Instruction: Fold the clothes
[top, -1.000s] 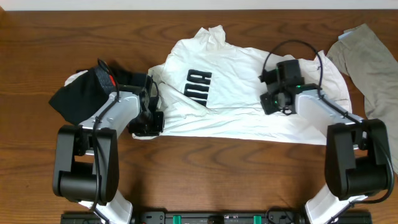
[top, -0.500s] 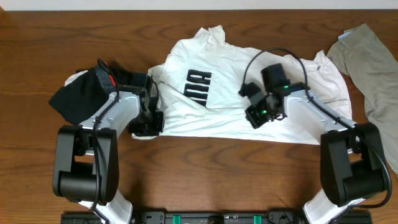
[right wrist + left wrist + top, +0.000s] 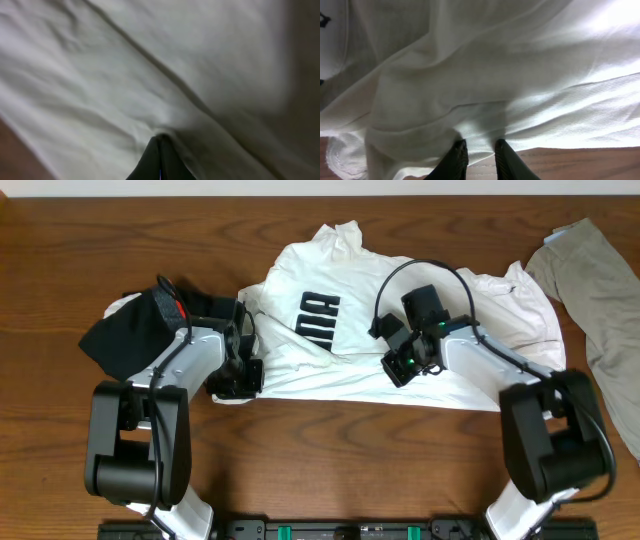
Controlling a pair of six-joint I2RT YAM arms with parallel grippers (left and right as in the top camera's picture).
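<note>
Right gripper (image 3: pixel 160 138), shut and empty, slides over crumpled white lettered cotton T-shirt (image 3: pixel 350 330) | left gripper (image 3: pixel 481 146) is part open over its hem, empty | black garment (image 3: pixel 120 340) left of shirt, khaki-grey garment (image 3: pixel 600 290) right

Brown, probably wooden, table (image 3: pixel 320 455)

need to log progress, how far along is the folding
Nothing looks folded yet. The white T-shirt lies spread and rumpled. In hand: nothing; the left tool is part open over its near hem, and the right tool slides shut over cloth mid-shirt. Left: fold the shirt, then the bunched black garment and the khaki garment lying either side.
</note>
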